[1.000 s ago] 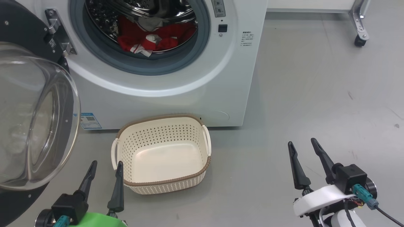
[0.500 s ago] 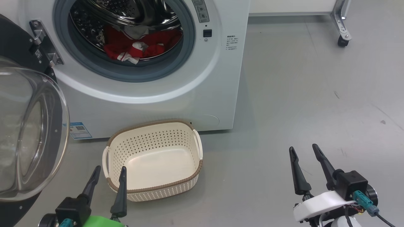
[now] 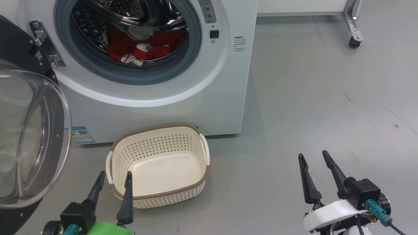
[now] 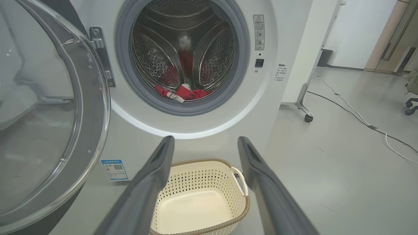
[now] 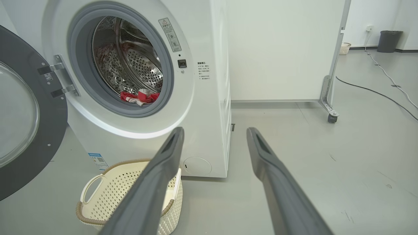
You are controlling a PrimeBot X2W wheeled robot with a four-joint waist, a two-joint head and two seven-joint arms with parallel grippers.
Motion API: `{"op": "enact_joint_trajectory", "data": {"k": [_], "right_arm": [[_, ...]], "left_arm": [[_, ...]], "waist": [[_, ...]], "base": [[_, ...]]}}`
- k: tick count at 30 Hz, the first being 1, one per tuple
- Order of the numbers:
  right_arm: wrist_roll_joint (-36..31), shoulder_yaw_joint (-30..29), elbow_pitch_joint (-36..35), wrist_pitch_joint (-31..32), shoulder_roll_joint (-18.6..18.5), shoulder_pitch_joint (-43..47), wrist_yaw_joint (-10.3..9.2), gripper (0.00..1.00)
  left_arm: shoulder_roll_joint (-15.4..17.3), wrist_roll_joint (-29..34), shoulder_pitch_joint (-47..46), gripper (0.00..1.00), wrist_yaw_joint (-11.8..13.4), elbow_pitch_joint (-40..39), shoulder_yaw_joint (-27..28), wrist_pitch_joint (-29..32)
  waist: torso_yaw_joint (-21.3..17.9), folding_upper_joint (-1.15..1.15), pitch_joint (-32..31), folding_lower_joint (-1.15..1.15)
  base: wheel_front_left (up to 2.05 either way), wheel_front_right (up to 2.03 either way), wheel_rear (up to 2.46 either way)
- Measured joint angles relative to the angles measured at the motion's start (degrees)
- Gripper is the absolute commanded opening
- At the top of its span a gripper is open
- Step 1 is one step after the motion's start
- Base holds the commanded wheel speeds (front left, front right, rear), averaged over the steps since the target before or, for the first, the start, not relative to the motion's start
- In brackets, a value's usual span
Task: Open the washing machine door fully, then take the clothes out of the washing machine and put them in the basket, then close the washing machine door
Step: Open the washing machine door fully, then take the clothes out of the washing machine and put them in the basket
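The washing machine door hangs wide open to the left of the left gripper, and the clothes lie low in the washing machine, far ahead and up from it. Both it and the right gripper have fingers spread, holding nothing — so one should reach in over the grey ring, pinch a thick red fold, and carry it back to the basket just ahead of the left fingertips

door swung open at left, red clothes in the drum, empty basket below, both pincers parted.
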Motion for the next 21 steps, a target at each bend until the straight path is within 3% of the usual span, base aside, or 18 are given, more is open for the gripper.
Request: {"op": "enact_joint_trajectory", "data": {"k": [21], "right_arm": [[0.0, -0.2, -0.9, 0.0, 0.0, 0.5, -0.49, 1.0]], "left_arm": [[0.2, 1.4, 0.0, 1.0, 0.8, -0.5, -0.4, 0.5]], "waist": [[0.4, 0.0, 0.1, 0.0]], "base": [[0.16, -0.16, 0.0]]}}
